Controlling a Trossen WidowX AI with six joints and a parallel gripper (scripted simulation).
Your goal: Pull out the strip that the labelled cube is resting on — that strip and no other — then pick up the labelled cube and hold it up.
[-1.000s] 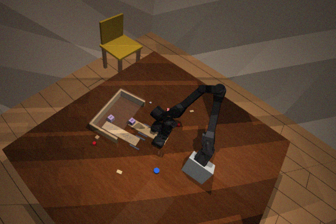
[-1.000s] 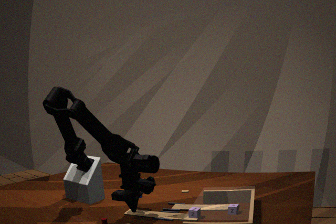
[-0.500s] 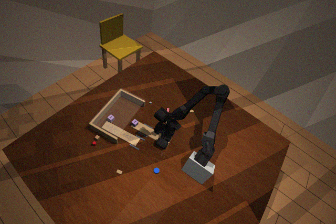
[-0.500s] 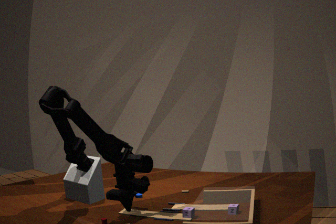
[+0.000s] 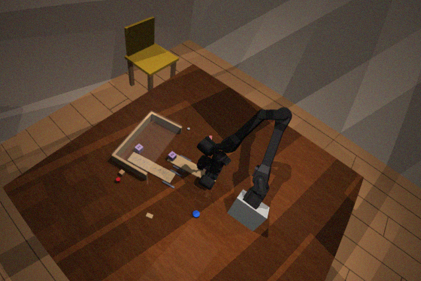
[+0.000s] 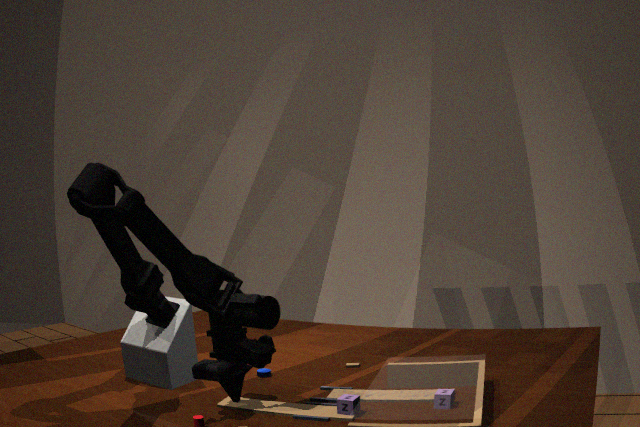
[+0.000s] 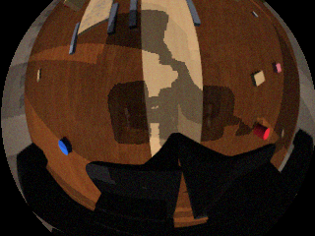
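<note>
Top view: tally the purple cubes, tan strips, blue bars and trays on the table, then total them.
Purple cubes: 2
Tan strips: 2
Blue bars: 4
Trays: 1
Total: 9

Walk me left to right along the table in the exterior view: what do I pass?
Grey base block → red cylinder → shut gripper pressing the strip end → blue disc → first purple cube → second purple cube → tray's right wall.
</note>
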